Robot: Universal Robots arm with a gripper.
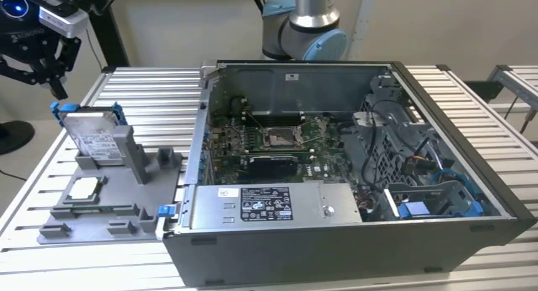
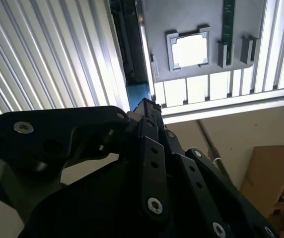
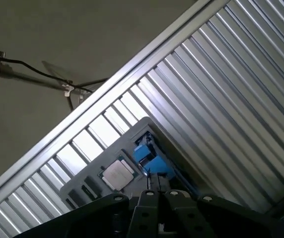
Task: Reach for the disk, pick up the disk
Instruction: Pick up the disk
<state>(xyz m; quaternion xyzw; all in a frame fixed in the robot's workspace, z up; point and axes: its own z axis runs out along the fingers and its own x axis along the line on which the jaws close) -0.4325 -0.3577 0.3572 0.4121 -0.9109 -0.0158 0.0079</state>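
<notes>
The disk [image 1: 91, 135], a silver drive with a white label in a blue bracket [image 1: 60, 108], stands on edge in a slot of the grey holder [image 1: 126, 196] at the exterior view's left. My gripper [image 1: 55, 88] hangs just above and behind the disk's upper blue corner, apart from it, with its black fingers drawn together and nothing between them. In both wrist views the fingertips [image 2: 147, 105] [image 3: 157, 184] point down at the blue bracket [image 2: 139, 92] [image 3: 146, 154] seen edge-on.
A small square silver chip [image 1: 84, 189] lies in the holder [image 3: 90, 181] in front of the disk. An open computer case [image 1: 336, 171] with a silver power supply box [image 1: 269, 206] stands at the exterior view's right. Everything rests on a slatted metal table [image 1: 143, 89].
</notes>
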